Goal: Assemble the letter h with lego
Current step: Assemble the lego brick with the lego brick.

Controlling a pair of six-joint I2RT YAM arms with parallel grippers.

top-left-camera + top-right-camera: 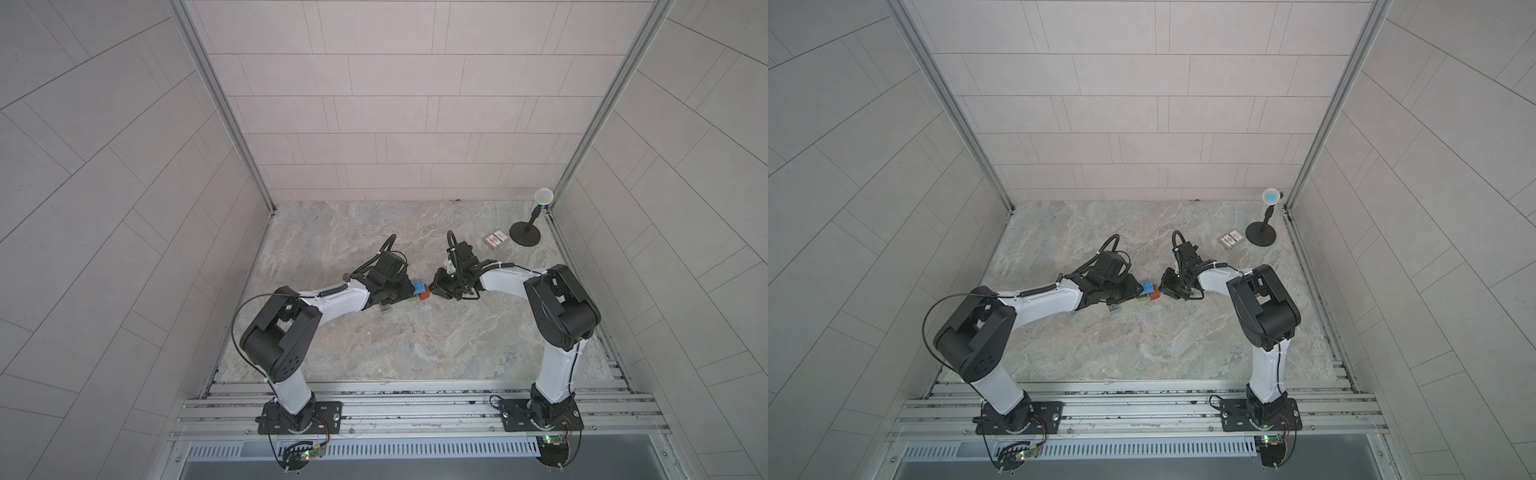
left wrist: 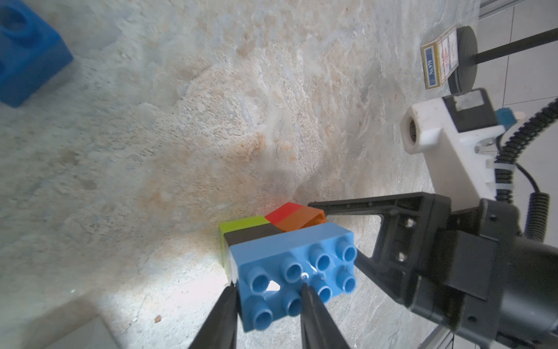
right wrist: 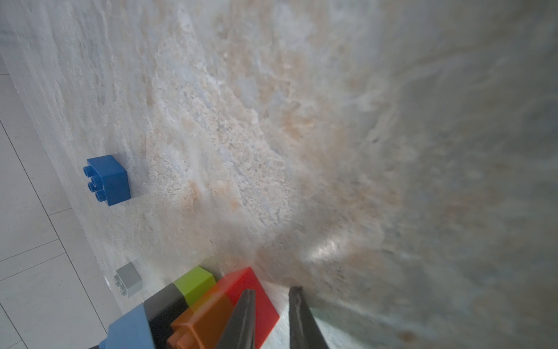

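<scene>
My left pincer [image 2: 268, 282] sits narrow at the light blue brick [image 2: 290, 241], and I cannot tell if it is gripping. My right pincer [image 3: 271, 288], a bit open, touches the orange brick [image 3: 205, 320]. The h [image 2: 256, 234] lies half-built on the counter [image 3: 332, 151], and the blue brick [image 3: 110, 178] and grey brick [image 3: 129, 278] wait apart.

A marbled grey-and-tan worktop [image 1: 415, 345] lay between pale tiled walls [image 1: 395, 104], with aluminium rails [image 1: 415, 405] along its near edge. Near the far right corner lay a flat red-and-white patterned box [image 1: 496, 240], with a blue side panel showing in the left wrist view [image 2: 439, 59]. Just beside it stood a black stand [image 1: 525, 235] on a round base, carrying a small round disc [image 1: 543, 196].
</scene>
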